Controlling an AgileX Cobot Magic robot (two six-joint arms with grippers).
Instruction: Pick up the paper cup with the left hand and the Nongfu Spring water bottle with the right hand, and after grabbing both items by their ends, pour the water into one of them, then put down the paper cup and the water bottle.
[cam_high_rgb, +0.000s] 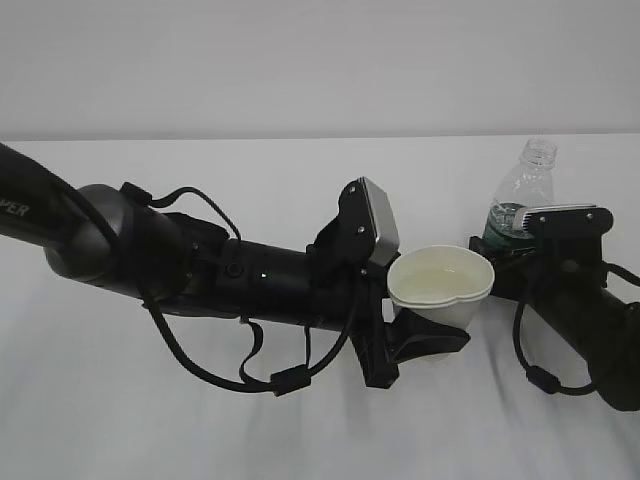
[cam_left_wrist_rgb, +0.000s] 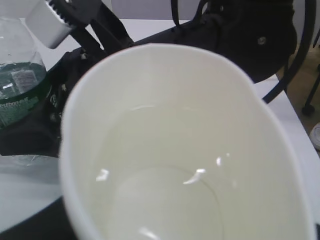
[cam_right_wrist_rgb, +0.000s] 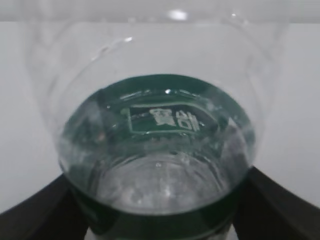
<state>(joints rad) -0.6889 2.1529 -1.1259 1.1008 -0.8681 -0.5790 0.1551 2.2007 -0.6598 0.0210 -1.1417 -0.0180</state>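
The left hand (cam_high_rgb: 425, 340) reaches in from the left across the white desk (cam_high_rgb: 120, 420), its jaws pinching the paper cup (cam_high_rgb: 440, 285) near its lower part so that the rim is squeezed out of round. The cup stands upright just above the desk, and the water (cam_left_wrist_rgb: 165, 170) in it lies shallow over the cream bottom. Just to the right, near the cup but apart from it, the Nongfu Spring water bottle (cam_high_rgb: 520, 195) stands upright with its open neck on top. The right hand (cam_high_rgb: 530, 240) flanks the bottle's green label; whether its jaws press the bottle or stand loose of it I cannot tell.
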